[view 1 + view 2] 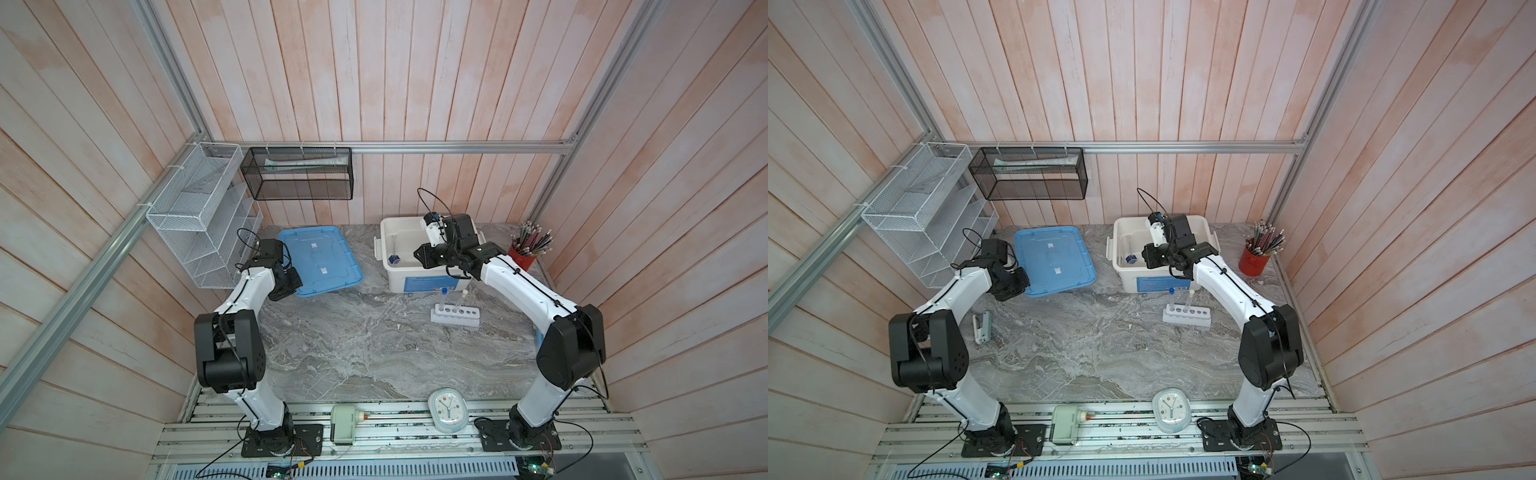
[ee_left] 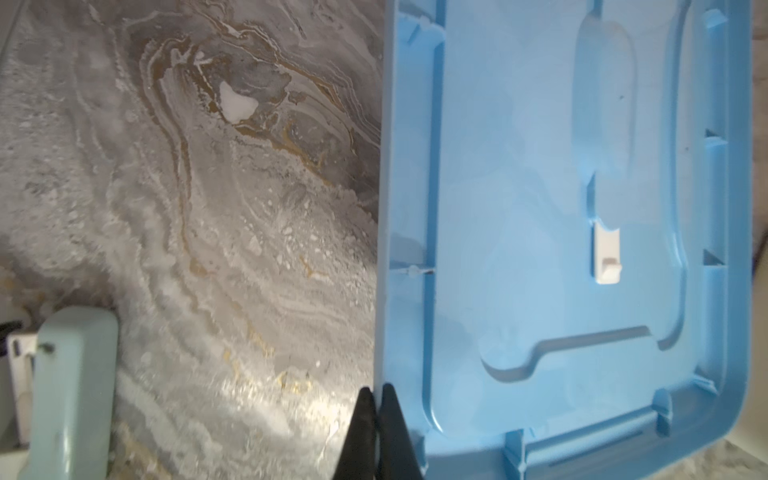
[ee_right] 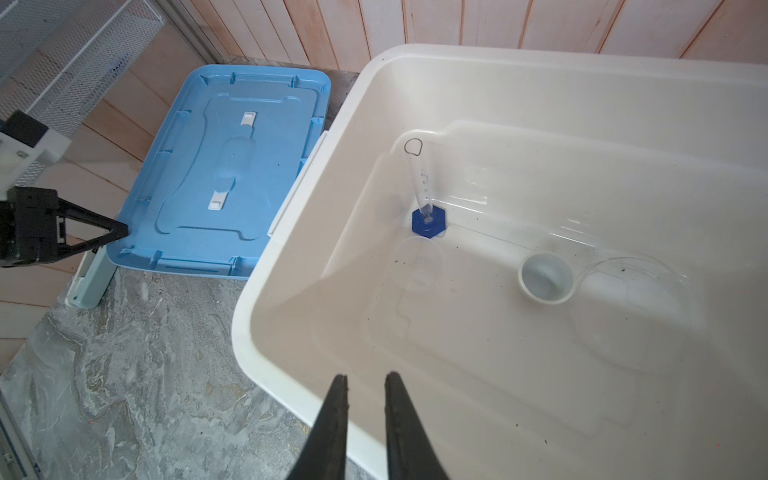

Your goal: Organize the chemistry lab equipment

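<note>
We are holding our left gripper (image 2: 376, 395), fully closed, at the edge of the blue lid (image 2: 540, 208); our right gripper (image 3: 365, 382) is hovering slightly open, empty, over the white bin (image 3: 291, 291).

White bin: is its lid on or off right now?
Off. The blue lid is held by its edge in our left gripper beside the white bin, whose open interior shows the cylinder.
</note>
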Robot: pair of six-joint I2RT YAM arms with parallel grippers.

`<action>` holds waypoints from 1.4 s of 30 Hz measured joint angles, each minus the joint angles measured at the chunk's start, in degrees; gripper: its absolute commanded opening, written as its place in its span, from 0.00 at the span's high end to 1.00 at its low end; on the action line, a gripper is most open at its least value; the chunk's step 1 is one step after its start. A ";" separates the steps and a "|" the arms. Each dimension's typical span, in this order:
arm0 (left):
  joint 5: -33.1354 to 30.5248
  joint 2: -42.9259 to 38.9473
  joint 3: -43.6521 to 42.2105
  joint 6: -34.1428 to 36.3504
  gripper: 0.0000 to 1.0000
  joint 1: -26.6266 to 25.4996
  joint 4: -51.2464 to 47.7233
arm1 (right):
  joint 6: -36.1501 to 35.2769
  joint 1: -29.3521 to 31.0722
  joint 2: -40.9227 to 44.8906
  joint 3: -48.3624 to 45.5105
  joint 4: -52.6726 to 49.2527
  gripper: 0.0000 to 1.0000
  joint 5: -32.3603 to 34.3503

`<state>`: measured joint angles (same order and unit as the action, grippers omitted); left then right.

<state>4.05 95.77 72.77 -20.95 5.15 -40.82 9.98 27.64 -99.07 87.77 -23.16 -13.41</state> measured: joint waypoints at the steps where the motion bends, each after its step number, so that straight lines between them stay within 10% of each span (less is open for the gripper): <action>1: 0.11 -1.68 -0.61 0.00 1.00 -0.24 -0.33 | 0.22 0.33 0.35 0.02 -0.17 0.81 0.04; 27: 4.74 -34.64 -9.14 5.33 1.00 -2.64 -16.24 | 6.95 3.82 3.72 -3.85 3.48 0.25 -17.68; 42: 14.36 -38.32 -7.50 7.89 1.00 -2.64 -17.88 | 10.88 6.34 4.37 -8.07 10.34 0.20 -24.17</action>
<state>18.41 57.45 65.28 -13.06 2.50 -58.70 20.86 33.98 -94.70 79.70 -12.82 -37.58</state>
